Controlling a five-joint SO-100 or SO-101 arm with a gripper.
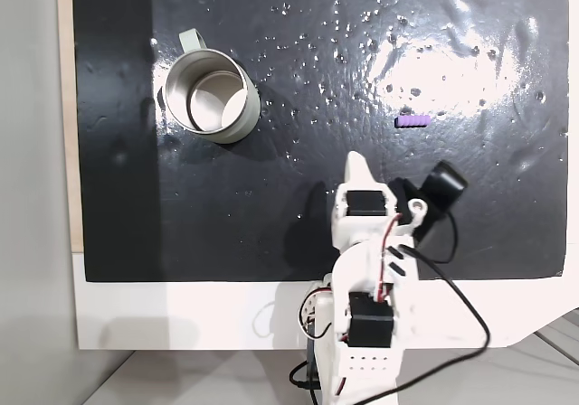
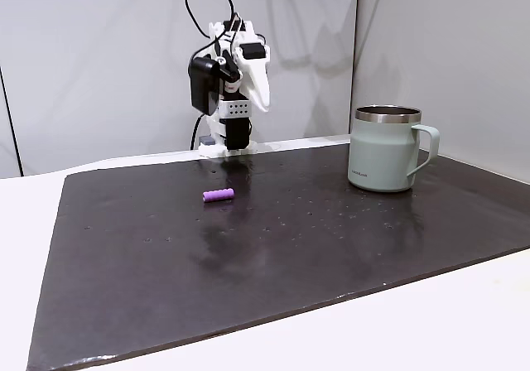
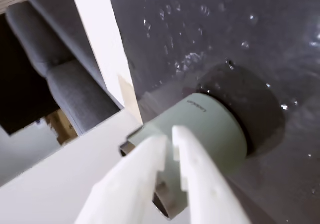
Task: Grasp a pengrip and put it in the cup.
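The black mat (image 1: pixel 271 197) covers most of the table, with the cup (image 1: pixel 210 95) sitting upright toward its upper left in the top-down fixed view. The arm is folded up near its base, gripper (image 3: pixel 170 134) aimed toward the cup in the wrist view, jaws nearly closed and holding nothing. The pengrip (image 1: pixel 412 120) lies flat, well apart from the cup, up and to the right of the jaws, long axis running left-right. So the gripper probably needs to swing right first.

Small purple pengrip (image 1: pixel 413 120) lies on its side, well apart from the upright silvery cup (image 1: pixel 210 96)
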